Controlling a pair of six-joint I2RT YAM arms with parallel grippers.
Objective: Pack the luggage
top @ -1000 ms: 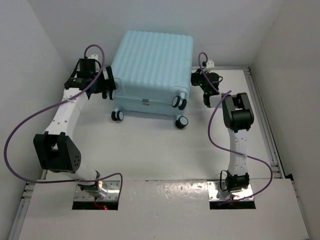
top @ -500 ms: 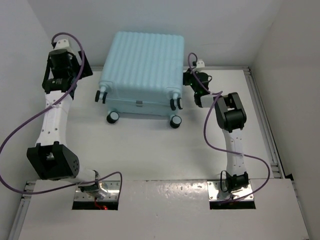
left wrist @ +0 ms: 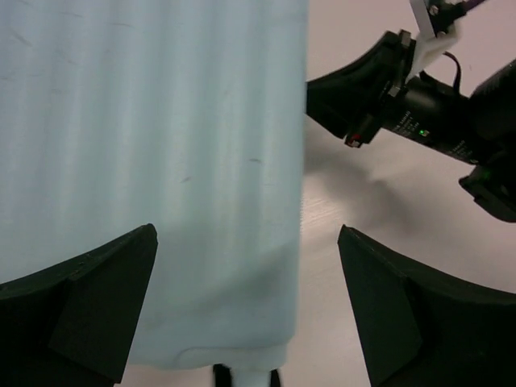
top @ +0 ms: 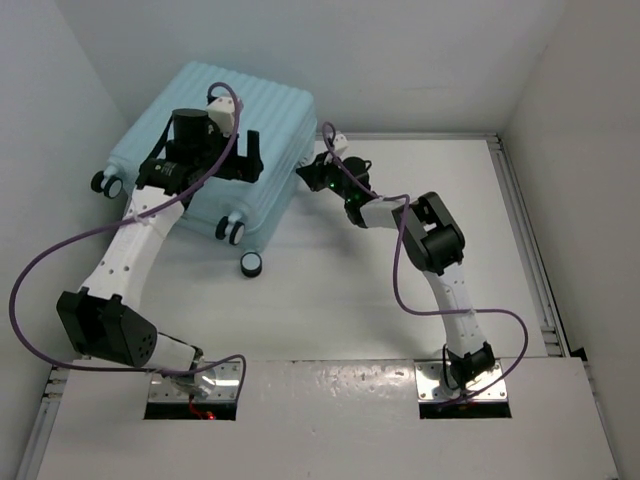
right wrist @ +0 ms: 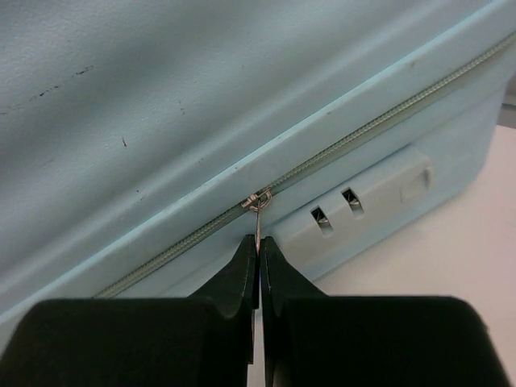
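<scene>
Overhead, the luggage (top: 275, 105) lies closed and skewed in the upper left of the frame, a pale aqua ribbed hard shell with black-and-white wheels (top: 251, 264). The left gripper (left wrist: 247, 234) hovers over the shell's edge, fingers spread wide. At the case's side, the right gripper (right wrist: 258, 250) is pinched together on the metal zipper pull (right wrist: 257, 211), near the lock block (right wrist: 363, 205).

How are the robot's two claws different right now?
The left gripper is wide open, while the right gripper is pinched shut on the zipper pull. The left gripper hangs over the edge of the ribbed shell of the luggage and holds nothing. The right gripper is at the side of the luggage, by the zipper. Both have black fingers and are at the same luggage.
</scene>
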